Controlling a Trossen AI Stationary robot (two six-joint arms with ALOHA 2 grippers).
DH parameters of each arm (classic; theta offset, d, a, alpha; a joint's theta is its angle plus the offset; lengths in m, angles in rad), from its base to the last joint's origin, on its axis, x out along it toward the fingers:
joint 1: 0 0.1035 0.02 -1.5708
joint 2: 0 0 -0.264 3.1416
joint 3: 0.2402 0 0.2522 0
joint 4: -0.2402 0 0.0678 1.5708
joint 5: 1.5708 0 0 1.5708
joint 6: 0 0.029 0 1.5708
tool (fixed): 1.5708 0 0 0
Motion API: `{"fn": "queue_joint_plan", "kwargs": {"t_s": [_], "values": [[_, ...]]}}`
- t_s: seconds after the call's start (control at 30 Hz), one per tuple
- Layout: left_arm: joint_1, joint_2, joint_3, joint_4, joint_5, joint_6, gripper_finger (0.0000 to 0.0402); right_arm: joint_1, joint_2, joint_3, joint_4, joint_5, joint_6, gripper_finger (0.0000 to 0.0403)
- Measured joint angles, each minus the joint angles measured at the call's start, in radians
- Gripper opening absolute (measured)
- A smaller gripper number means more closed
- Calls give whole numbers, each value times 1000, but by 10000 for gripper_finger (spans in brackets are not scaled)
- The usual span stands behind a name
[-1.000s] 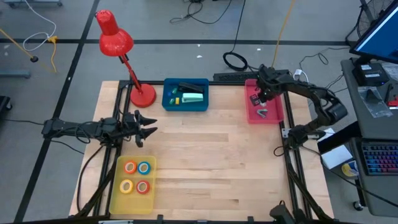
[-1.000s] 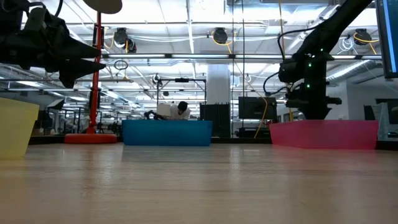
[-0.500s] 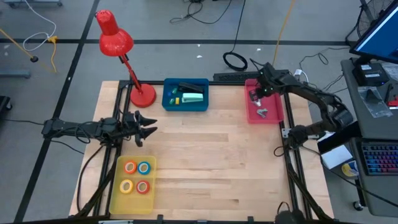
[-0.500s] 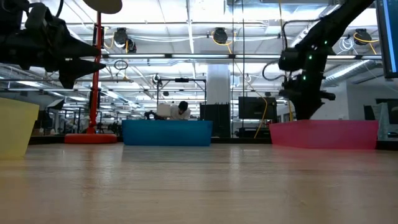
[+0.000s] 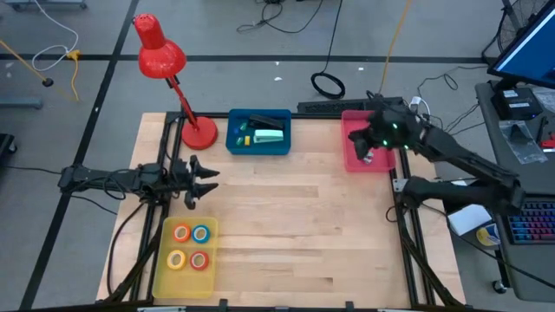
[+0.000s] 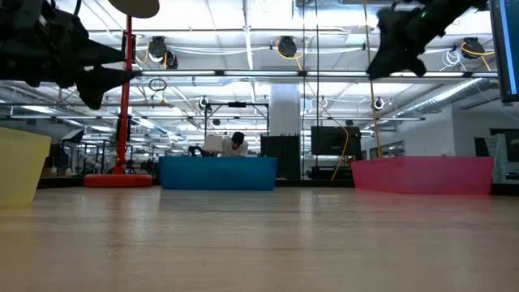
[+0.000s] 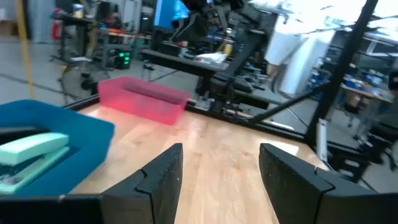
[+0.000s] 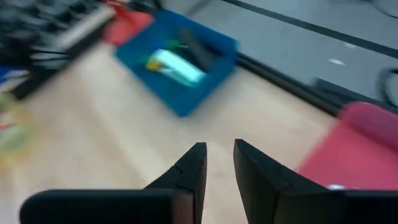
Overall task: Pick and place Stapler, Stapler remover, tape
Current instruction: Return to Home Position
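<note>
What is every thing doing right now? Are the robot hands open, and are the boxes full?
left gripper: fingers open, empty, above the table.
right gripper: fingers slightly apart, empty, high over the pink bin.
yellow bin: holds four tape rolls.
blue bin: holds staplers.
red lamp: upright; lit or not, cannot tell.

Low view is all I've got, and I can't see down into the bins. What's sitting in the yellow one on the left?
Observer: Four tape rolls, orange, blue, yellow and red, lie side by side in the yellow bin.
Operator: And the right hand up high, is it carrying anything?
Observer: No. Its wrist view shows the right hand slightly open with nothing between the tips.
</note>
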Motion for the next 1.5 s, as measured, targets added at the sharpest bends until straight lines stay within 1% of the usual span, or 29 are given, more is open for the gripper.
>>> {"fn": "queue_joint_plan", "kwargs": {"t_s": [0.07,0.17,0.33,0.43,0.53,0.63,0.83,0.97,1.07,1.23,1.33,1.5], "values": [[0,0,0,1,41,22,212,74,-40,-1,5,1,34,71],[0,0,0,3,90,45,212,185,-87,-46,95,4,48,71],[0,0,0,3,103,46,212,324,-148,-240,411,7,42,70],[0,0,0,1,115,41,212,375,-190,-367,535,39,81,70],[0,0,0,-13,117,35,212,404,-253,-457,542,104,148,70],[0,0,0,-15,120,32,212,417,-328,-513,532,115,161,70],[0,0,0,-18,131,32,212,418,-510,-528,383,114,161,70],[0,0,0,-22,131,33,212,418,-615,-529,337,114,161,70],[0,0,0,-22,131,40,212,418,-655,-560,372,110,160,70],[0,0,0,-19,131,47,212,418,-680,-679,469,105,163,71],[0,0,0,-10,131,48,212,418,-707,-724,474,102,197,71],[0,0,0,3,131,66,212,418,-785,-736,454,16,172,71]]}}
